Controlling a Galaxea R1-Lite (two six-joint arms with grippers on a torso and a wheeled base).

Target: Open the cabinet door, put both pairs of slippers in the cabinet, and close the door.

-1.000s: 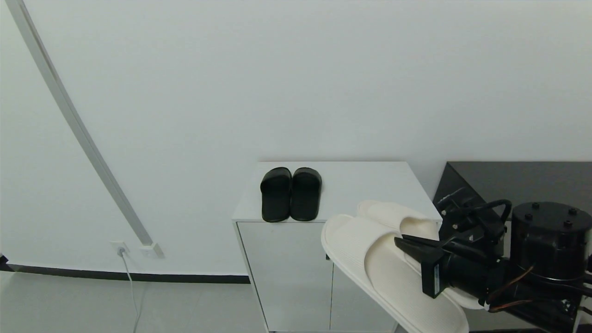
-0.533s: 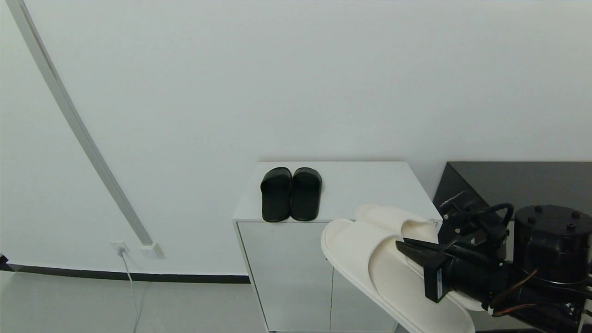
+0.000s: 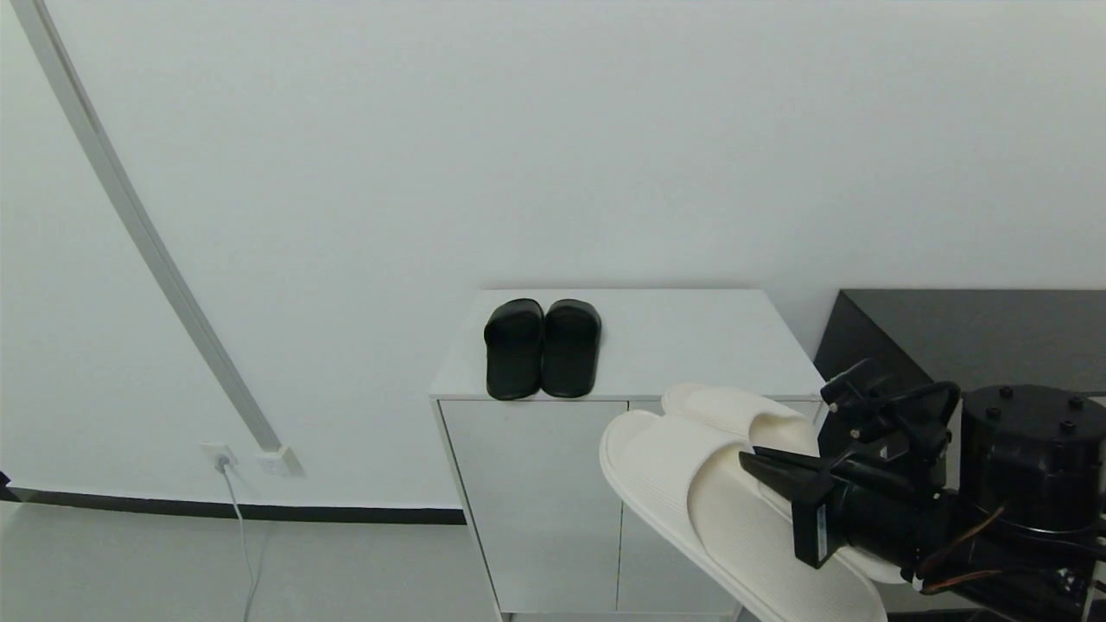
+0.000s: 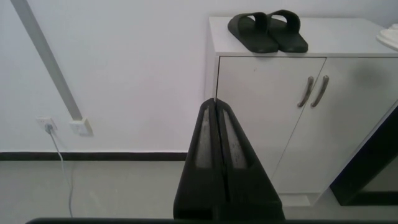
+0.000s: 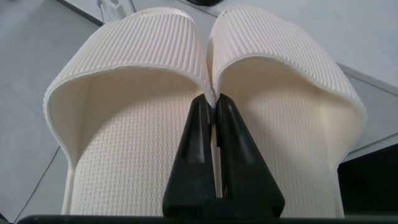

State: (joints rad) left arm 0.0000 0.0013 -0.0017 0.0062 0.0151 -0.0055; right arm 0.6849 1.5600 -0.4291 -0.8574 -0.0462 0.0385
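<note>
The white cabinet (image 3: 536, 484) stood against the wall with both doors closed, and its two handles (image 4: 313, 91) hung side by side where the doors meet. On the cabinet's top, near the front left corner, the black slippers (image 3: 543, 347) lay touching each other, with their ends at the front edge.

The right gripper (image 3: 750, 460) was in front of the cabinet's right door, just below the top's front right corner. Its jaws were closed on the white slippers (image 3: 717, 484), pinching the inner edges of the two uppers together. The pair was tilted, with one end raised toward the cabinet's top edge and the other sloping down and away from the cabinet. It covered part of the right door in the head view.

The left gripper (image 4: 216, 102) hung well back from the cabinet, facing its left side, with its jaws pressed together and nothing between them.

Left of the cabinet, a grey cable duct (image 3: 147, 242) ran down the wall at a slant to a wall socket (image 3: 216, 455). A white cord (image 3: 246, 536) dropped from the socket to the floor past the black skirting (image 3: 259, 516). To the right of the cabinet was a black surface (image 3: 968, 328), just beside its side wall.
</note>
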